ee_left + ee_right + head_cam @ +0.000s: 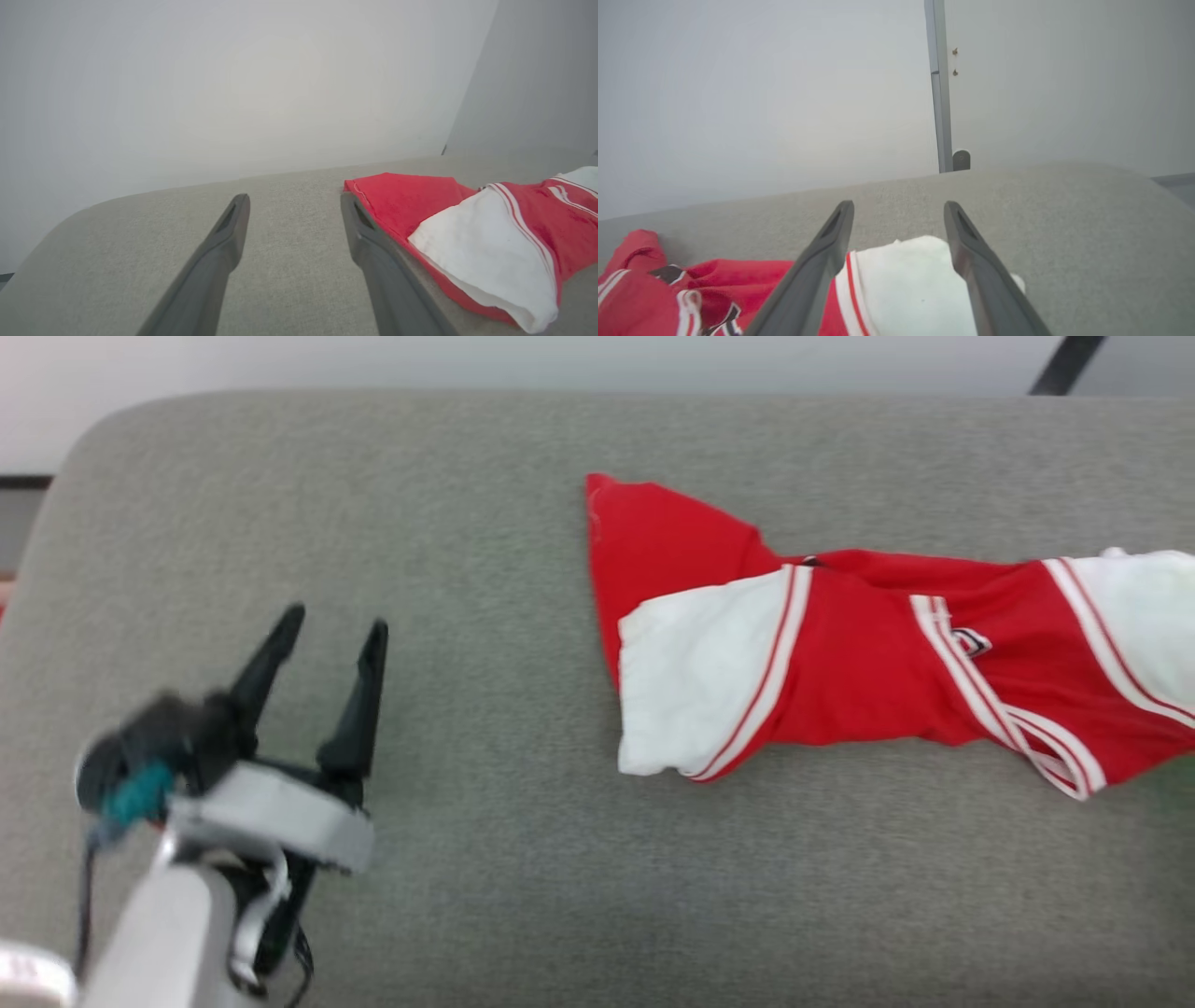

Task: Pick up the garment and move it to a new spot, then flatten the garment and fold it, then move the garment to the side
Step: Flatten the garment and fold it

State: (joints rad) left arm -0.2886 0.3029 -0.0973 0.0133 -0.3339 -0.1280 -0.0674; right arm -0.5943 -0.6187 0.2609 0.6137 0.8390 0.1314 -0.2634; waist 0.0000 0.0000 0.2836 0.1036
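**Twisted jersey on the grey pad, both grippers spread**

The garment (840,653) is laid as a twisted, rope-like bundle across the right half of the grey woven pad (448,504). One white sleeve is folded over its left end, and the other is seen at the right edge of the head view. The left gripper (335,621) is held with fingers apart over bare upholstery, well clear of the cloth. The right gripper (899,207) is likewise spread, with the white sleeve lying beneath and between its fingers, unclamped. The knit is judged thin and limp, so several layers could be pinched at once and the twist carried along rather than opened. The coarse weave of the pad may drag on the cloth during flattening, so that a sleeve is rucked or trapped underneath.
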